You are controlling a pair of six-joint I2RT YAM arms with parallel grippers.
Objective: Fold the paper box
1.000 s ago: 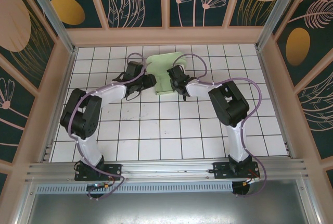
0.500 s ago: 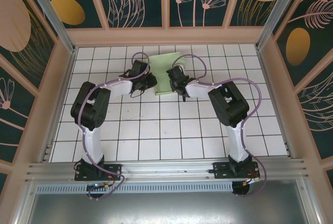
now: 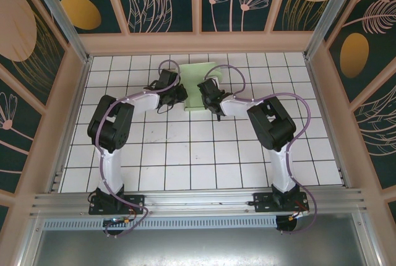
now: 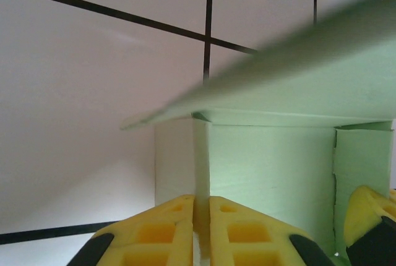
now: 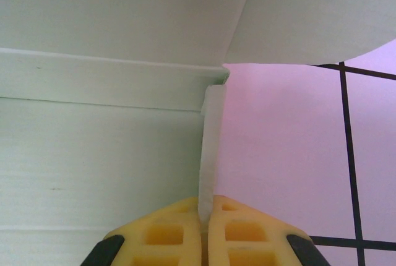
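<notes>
Left gripper [image 4: 201,207] is pinching the left wall of the box [image 3: 197,73], which is sitting far-centre on the table [image 3: 185,154]. Right gripper [image 5: 206,207] is pinching the right wall. I'm judging this as mid-fold: next I'm turning both walls up together, gently.

Overhead plus two wrist close-ups.
Top camera looks down from behind the arm bases [image 3: 116,203]; both wrist cameras press close to the paper box [image 3: 193,75] from opposite sides. All share it.

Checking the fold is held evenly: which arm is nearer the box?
Neither: both touch the box. The left jaws are shut on its left flap, the right jaws on its right flap.
</notes>
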